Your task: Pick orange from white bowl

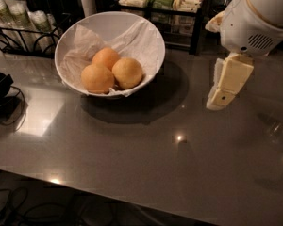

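The white bowl stands tilted on the dark counter at the upper left, lined with crumpled white paper. Three round fruits lie in it. The orange is the palest, most yellow one, at the front right. Two deeper-orange fruits lie beside it, one at the front left and one behind. My gripper hangs from the white arm at the right, pointing down well above the counter. It is well to the right of the bowl and holds nothing that I can see.
A black wire rack with cups stands behind the bowl at the left. A shelf of packets is at the back. A black device with cables lies at the left edge. The counter's front edge runs across the bottom.
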`<state>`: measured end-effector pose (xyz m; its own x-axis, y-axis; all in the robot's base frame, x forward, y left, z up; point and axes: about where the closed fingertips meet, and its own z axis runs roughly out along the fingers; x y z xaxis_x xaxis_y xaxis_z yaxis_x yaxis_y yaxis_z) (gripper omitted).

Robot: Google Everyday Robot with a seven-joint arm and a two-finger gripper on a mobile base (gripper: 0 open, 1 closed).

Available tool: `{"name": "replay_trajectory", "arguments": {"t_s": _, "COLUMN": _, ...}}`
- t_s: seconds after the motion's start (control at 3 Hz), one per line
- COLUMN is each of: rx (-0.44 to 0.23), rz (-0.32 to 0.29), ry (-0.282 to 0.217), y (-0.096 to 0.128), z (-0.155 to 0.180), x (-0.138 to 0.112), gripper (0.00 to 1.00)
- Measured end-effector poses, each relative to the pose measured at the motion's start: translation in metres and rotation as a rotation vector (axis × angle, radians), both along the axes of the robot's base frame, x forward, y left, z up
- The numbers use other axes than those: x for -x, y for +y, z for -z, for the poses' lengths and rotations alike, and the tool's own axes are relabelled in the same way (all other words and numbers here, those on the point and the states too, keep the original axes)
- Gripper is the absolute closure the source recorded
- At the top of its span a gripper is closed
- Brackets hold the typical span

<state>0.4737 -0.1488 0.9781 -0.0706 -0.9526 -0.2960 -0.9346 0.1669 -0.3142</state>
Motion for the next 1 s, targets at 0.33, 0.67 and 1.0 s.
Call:
{"name": "replay_trajectory", "arguments": {"t_s": 0.33, "rx": -0.056, "rz": -0.023, "ry": -0.035, "y": 0.021, "z": 0.002, "x": -0.029, "gripper": 0.00}}
{"name": "replay_trajectory", "arguments": {"t_s": 0.67, "rx": -0.145, "rz": -0.060, "ry": -0.063, "y": 0.051, "z": -0.001, "x": -0.069, "gripper": 0.00}}
{"name": "replay_trajectory", "arguments": {"t_s": 1.0, "rx": -0.220, "rz": -0.088, "ry": -0.061, "y": 0.074, "z": -0.003, "x": -0.089, "gripper": 0.00}}
